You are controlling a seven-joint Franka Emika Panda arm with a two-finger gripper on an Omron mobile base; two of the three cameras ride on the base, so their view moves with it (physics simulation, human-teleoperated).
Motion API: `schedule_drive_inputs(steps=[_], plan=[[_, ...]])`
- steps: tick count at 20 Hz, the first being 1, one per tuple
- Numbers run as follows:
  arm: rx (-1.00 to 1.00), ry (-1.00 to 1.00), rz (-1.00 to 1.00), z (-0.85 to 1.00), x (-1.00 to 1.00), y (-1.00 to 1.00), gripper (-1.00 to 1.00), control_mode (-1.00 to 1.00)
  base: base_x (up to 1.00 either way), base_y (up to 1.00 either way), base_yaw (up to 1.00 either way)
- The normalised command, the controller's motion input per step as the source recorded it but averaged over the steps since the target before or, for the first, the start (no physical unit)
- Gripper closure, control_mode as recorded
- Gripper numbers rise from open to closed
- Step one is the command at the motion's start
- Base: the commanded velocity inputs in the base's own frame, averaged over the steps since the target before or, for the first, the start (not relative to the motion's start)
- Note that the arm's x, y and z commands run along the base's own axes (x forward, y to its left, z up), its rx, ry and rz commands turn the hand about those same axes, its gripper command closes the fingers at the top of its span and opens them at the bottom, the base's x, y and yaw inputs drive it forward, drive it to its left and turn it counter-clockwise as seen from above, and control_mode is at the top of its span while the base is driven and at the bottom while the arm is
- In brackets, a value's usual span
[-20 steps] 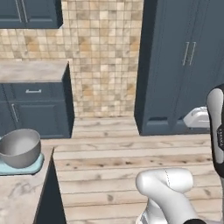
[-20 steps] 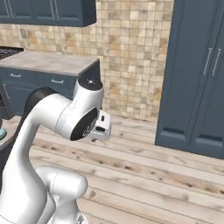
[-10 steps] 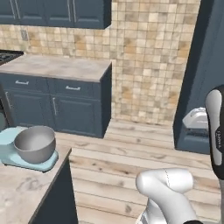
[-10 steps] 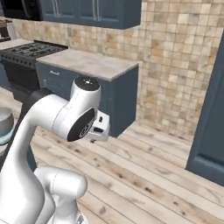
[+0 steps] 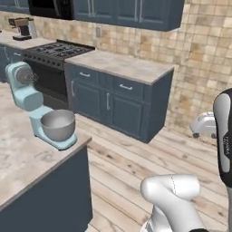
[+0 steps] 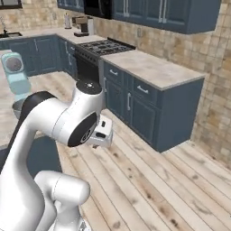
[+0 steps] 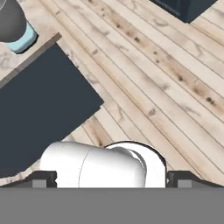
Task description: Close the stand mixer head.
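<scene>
Over the plank floor [image 5: 136,163], clear of any counter: the gripper [image 6: 101,135] hangs off the folded arm, well apart from the work. In the hand view its two dark fingertips [image 7: 43,178] sit far out toward the bottom corners, so the jaws stand wide, nothing between them.

- The stand mixer head [image 5: 21,74] is far off to the gripper's left in the left base view, tipped up and back on its neck, front end raised. Wire whisk [image 5: 31,78] hangs clear, above and behind the bowl, not in it. From the right base view the head [image 6: 14,66] shows beyond the arm's shoulder, likewise raised.
- Grey steel bowl [image 5: 57,125] sits on the mixer's flat pale-blue base [image 5: 68,143], below and forward of the raised head.
- The mixer stands near the edge of the island counter [image 5: 22,158], marbled top, dark side panel. In the hand view, bowl and a sliver of base [image 7: 27,39] sit in the far top-left corner, the island's dark side between them and the fingers.
- Beyond the gripper, across the floor: blue cabinet run with a pale countertop [image 5: 122,65], and a black stove [image 5: 56,50] beside it.
</scene>
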Motion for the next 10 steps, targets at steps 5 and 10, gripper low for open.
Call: schedule_drive_inputs(steps=[5,10], plan=[[0.0,0.0,0.0,0.0,0.0,0.0,-1.0,1.0,0.02,-0.89,0.67],[0.0,0.0,0.0,0.0,0.0,0.0,-1.0,1.0,0.15,-0.76,0.71]])
